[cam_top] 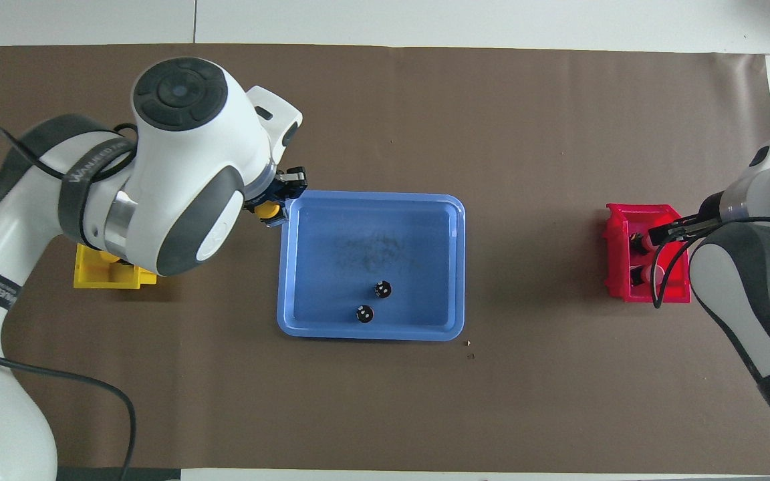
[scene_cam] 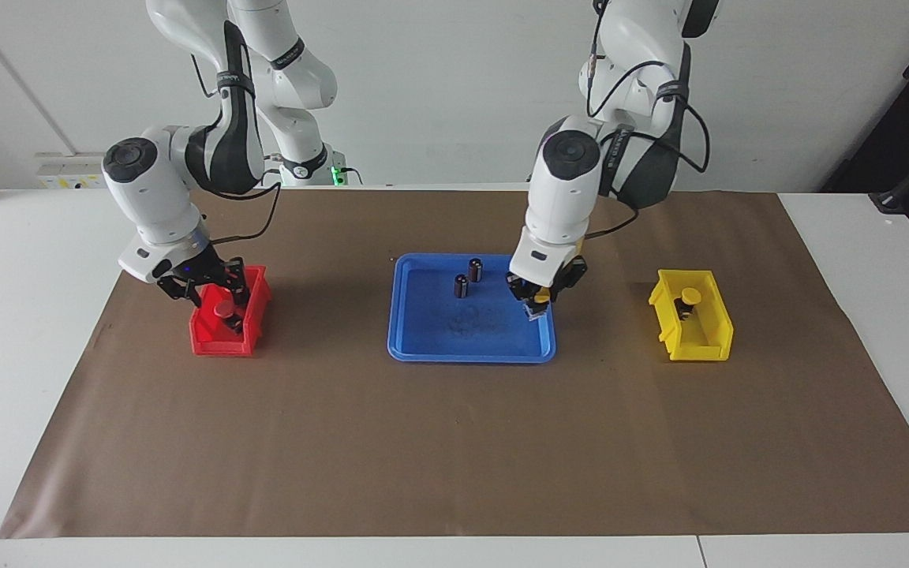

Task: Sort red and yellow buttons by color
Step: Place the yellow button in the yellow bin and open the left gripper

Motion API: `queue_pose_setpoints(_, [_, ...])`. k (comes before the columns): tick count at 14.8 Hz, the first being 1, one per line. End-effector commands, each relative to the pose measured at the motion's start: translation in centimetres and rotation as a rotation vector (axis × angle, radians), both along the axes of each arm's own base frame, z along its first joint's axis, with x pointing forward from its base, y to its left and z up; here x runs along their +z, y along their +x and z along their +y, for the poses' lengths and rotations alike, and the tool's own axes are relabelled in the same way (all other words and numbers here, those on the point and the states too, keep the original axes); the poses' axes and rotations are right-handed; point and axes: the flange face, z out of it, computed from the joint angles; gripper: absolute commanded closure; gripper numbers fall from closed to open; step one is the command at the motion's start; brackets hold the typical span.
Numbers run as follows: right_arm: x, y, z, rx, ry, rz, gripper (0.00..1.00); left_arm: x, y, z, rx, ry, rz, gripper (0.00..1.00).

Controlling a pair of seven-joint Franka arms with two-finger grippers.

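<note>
My left gripper [scene_cam: 535, 306] is shut on a yellow button [scene_cam: 541, 297] and holds it in the air over the rim of the blue tray [scene_cam: 470, 356] at the left arm's end. From overhead that yellow button [cam_top: 266, 210] shows just outside the tray [cam_top: 371, 334]. A second yellow button [scene_cam: 690, 297] stands in the yellow bin [scene_cam: 695, 335]. My right gripper [scene_cam: 216, 298] hangs open over the red bin [scene_cam: 218, 341], its fingers above a red button [scene_cam: 225, 309] that rests in the bin.
Two dark capless cylinders [scene_cam: 461, 285] [scene_cam: 475, 270] stand in the tray near its robot-side rim. The left arm hides most of the yellow bin [cam_top: 107, 277] from overhead. A brown mat [scene_cam: 454, 450] covers the table.
</note>
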Motion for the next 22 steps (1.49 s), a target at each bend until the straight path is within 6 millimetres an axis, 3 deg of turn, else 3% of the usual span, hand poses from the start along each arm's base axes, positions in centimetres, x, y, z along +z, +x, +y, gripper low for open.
queue_pose_setpoints(1, [5.9, 1.5, 0.0, 0.013, 0.019, 0.018, 0.21, 1.5, 1.5, 6.9, -0.075, 0.025, 0.037, 0.99])
queue_pose_setpoints(3, [9.8, 1.3, 0.2, 0.009, 0.018, 0.025, 0.01, 2.1, 3.3, 13.4, -0.145, 0.019, 0.043, 0.99])
queue_pose_setpoints(5, [14.5, 0.9, 0.2, -0.003, 0.018, 0.025, 0.0, 2.2, 4.7, 19.3, -0.22, 0.026, 0.042, 0.99])
queue_pose_setpoints(6, [17.2, 0.7, 0.2, -0.037, 0.017, 0.02, 0.0, 1.9, 5.0, 21.3, -0.247, 0.028, 0.04, 0.99])
queue_pose_setpoints(9, [20.0, 0.0, 0.2, -0.06, 0.011, 0.027, 0.0, -0.1, 4.9, 25.7, -0.276, 0.024, -0.011, 0.99])
queue_pose_setpoints(11, [21.0, -0.3, -0.6, -0.079, 0.001, 0.035, 0.0, -2.9, 4.1, 27.3, -0.277, 0.023, -0.046, 0.99])
queue_pose_setpoints(14, [21.6, -0.4, -1.4, -0.094, 0.001, 0.046, 0.0, -6.9, 3.1, 27.4, -0.286, 0.021, -0.089, 0.99])
queue_pose_setpoints(15, [21.6, -0.6, -1.9, -0.103, 0.0, 0.049, 0.0, -7.3, 3.0, 27.7, -0.281, 0.02, -0.081, 0.99])
queue_pose_setpoints(19, [22.3, -0.7, 0.2, -0.127, -0.015, 0.033, 0.0, -9.3, 1.4, 27.7, -0.292, 0.016, -0.049, 0.99])
queue_pose_setpoints(22, [22.1, -0.7, -0.1, -0.134, -0.015, 0.041, 0.0, -11.5, 1.6, 27.4, -0.3, 0.015, -0.078, 0.99])
